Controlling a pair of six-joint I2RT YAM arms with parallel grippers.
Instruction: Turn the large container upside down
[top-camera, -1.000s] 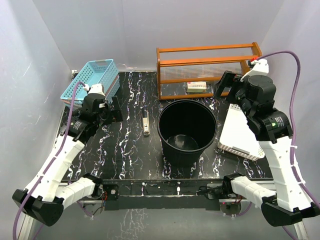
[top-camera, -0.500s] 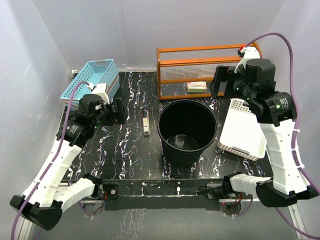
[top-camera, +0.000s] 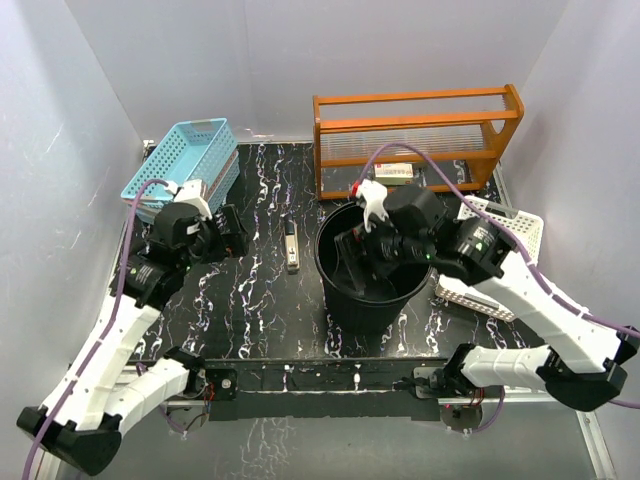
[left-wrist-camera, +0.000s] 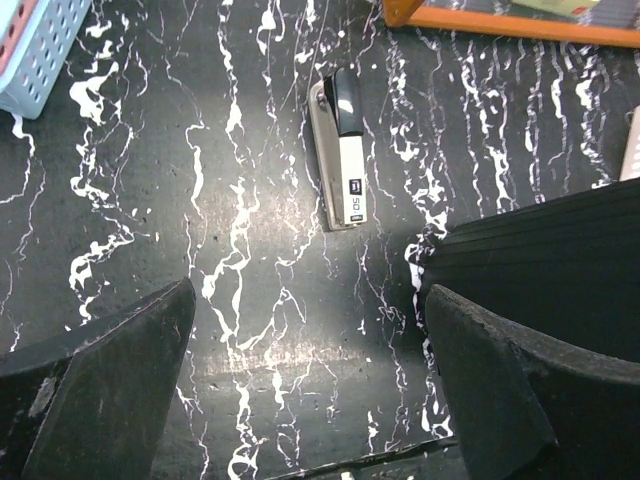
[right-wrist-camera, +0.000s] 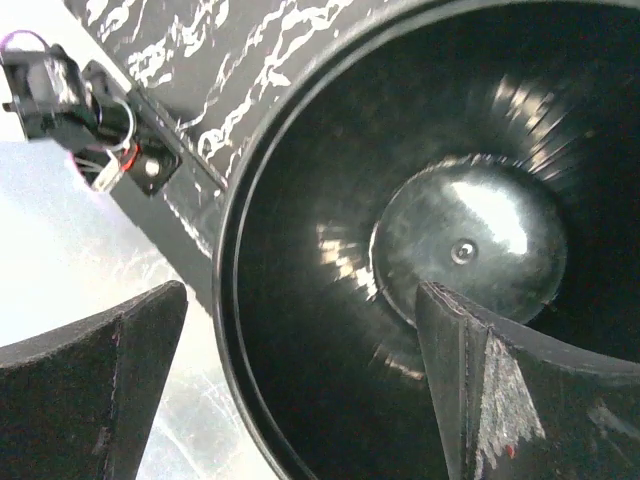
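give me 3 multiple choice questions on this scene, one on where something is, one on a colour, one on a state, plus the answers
1. Where does the stapler lie relative to the large container?
A. inside it
B. on the table, to its left
C. balanced across its rim

2. What colour is the large container?
A. white
B. black
C. pink

3. How does the large container stand?
A. upside down
B. tipped on its side
C. upright, mouth up

Answers:
1 B, the top view shows the stapler flat on the table, apart from the container and to its left.
2 B, its walls and base show black in every view.
3 C, the right wrist view looks down through the open mouth onto the round base.
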